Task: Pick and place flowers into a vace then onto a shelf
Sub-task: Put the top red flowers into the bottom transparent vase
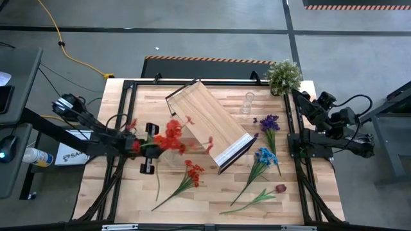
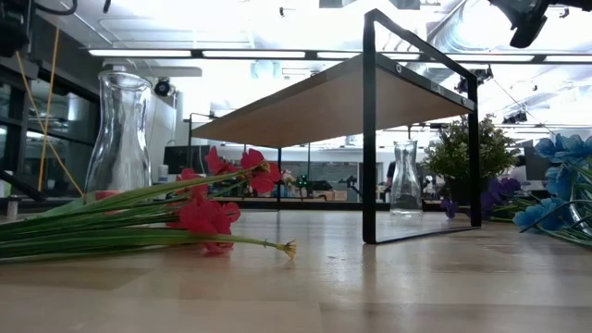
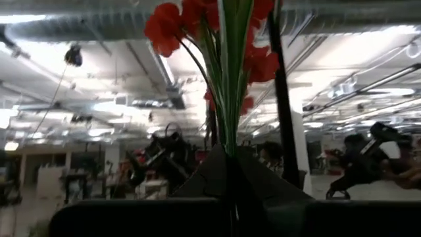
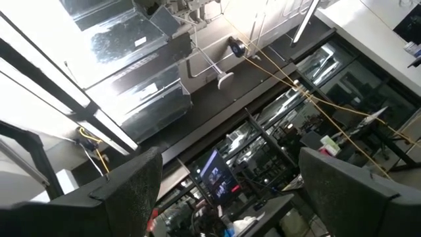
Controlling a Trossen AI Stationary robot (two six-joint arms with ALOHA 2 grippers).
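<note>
The table point(image 1: 212, 199) is a pale butcher-block slab of glued wood strips, smooth and matte, and it carries everything. On it, off to the right of the left end effector point(image 1: 142, 146), stands the shelf point(image 1: 209, 122): a flat light-wood plank on a thin black metal frame, open underneath, set at an angle to the table's edges.

The step in hand looks like the first one, getting a flower into a vase. The left end effector is clamped narrow on a bunch of red flowers point(image 1: 171, 136), gripping the thin green stems low down, so the blooms spray out beyond its fingertips toward the shelf. The stems look like stiff plastic and the petals like thin fabric, so they should bend rather than break.

A clear glass vase point(image 2: 118, 134), narrow at the neck and wide at the base, stands close by this end effector; a second, smaller vase point(image 1: 248, 102) stands past the shelf's far side. The next move calls for turning the stem ends down and threading them into a narrow glass mouth, which leaves little room for error and could tip the vase.

The right end effector point(image 4: 230, 191) waits beside the table's right edge with its fingers spread wide and nothing between them. Red point(image 1: 192, 172), blue point(image 1: 264, 156), purple point(image 1: 270, 122) and dark red point(image 1: 280, 188) flowers lie loose on the table between the two arms.
</note>
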